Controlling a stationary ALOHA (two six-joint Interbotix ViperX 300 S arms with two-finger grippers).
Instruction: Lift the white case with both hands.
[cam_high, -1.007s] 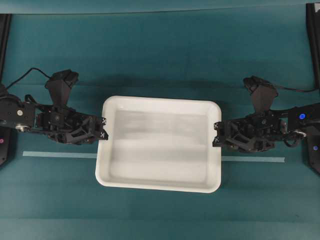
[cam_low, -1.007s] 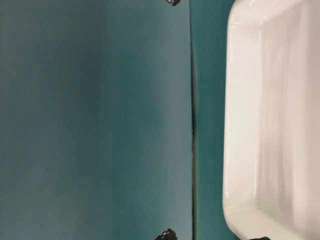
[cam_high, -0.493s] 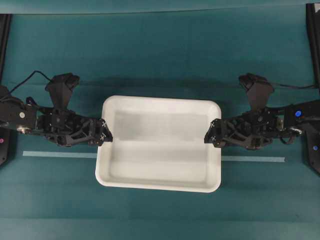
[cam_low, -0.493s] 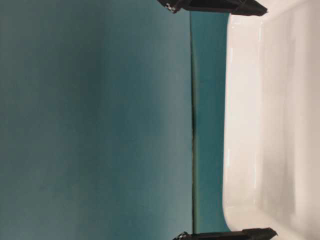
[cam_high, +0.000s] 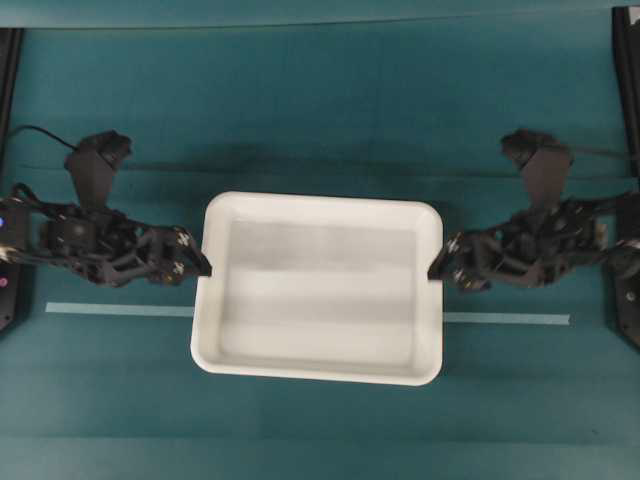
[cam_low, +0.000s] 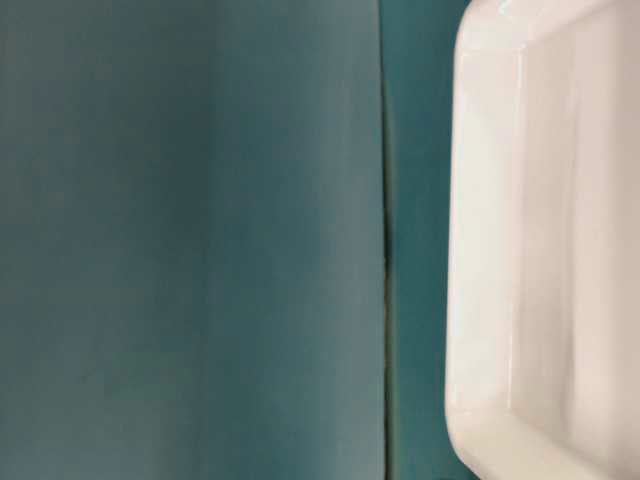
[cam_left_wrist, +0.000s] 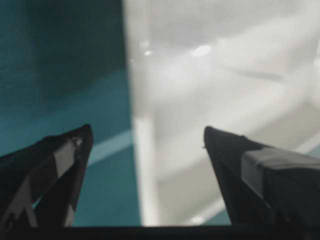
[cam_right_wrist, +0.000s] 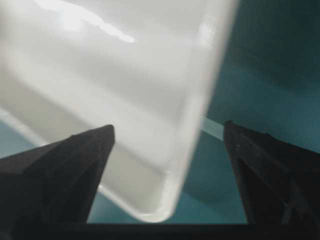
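The white case (cam_high: 320, 290) lies flat on the teal table, its inside plain. My left gripper (cam_high: 198, 258) is at the middle of its left rim, my right gripper (cam_high: 440, 262) at the middle of its right rim. In the left wrist view the left gripper (cam_left_wrist: 147, 137) is open, with the case's rim (cam_left_wrist: 140, 150) showing between the fingers. In the right wrist view the right gripper (cam_right_wrist: 167, 127) is open, with the rim (cam_right_wrist: 200, 105) and a rounded corner between the fingers. I cannot tell whether either touches the rim. The table-level view shows the case (cam_low: 540, 250) and no grippers.
A pale tape strip (cam_high: 120, 309) runs across the table under the case. Black frame posts (cam_high: 625, 80) stand at the left and right edges. A dark seam (cam_low: 385, 250) runs down the teal surface in the table-level view.
Half a second ago both grippers' tips reached over the case's rims; both have now drawn back outward to the rims and left the table-level view. The case has not moved.
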